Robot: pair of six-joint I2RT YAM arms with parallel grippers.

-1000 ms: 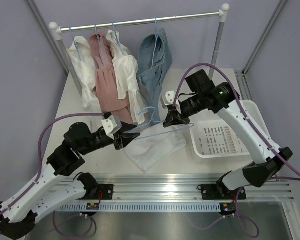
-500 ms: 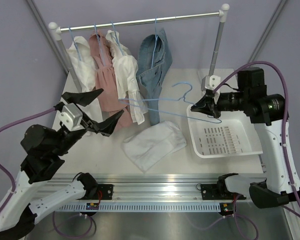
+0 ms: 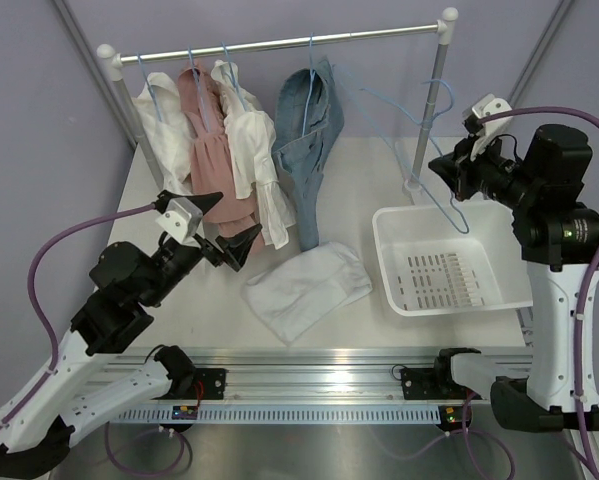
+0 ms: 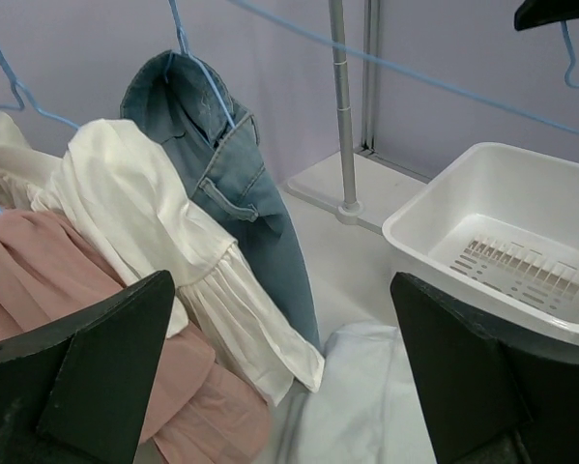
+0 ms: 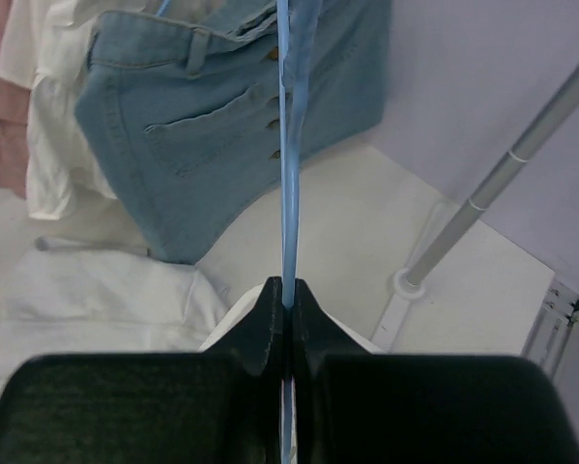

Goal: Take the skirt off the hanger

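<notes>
I saw the white skirt (image 3: pixel 307 290) lying crumpled on the worktop (image 3: pixel 364 175), just to the left of the white basket (image 3: pixel 387 255) and free of any hanger; whether its edge touched the basket wall I could not tell. The right arm (image 3: pixel 559 210) stood raised over the basket's far right side, its jaws closed tight on the wire of the bare blue hanger (image 5: pixel 289 145); from the right wrist camera the wire ran straight up out of the pinched tips. The hanger hung in the air above the basket's far edge, close to the upright post (image 3: pixel 431 110) behind the basket. The left arm (image 3: pixel 129 290) sat well to the left of the basket, on the other side of the skirt; its jaws were spread wide and held nothing, the two dark fingers (image 4: pixel 105 367) framing the left wrist view. On the rail (image 3: pixel 279 43) further back and left of the basket hung a denim garment (image 3: pixel 304 150), a white blouse (image 3: pixel 249 140) and a pink garment (image 3: pixel 214 170).
</notes>
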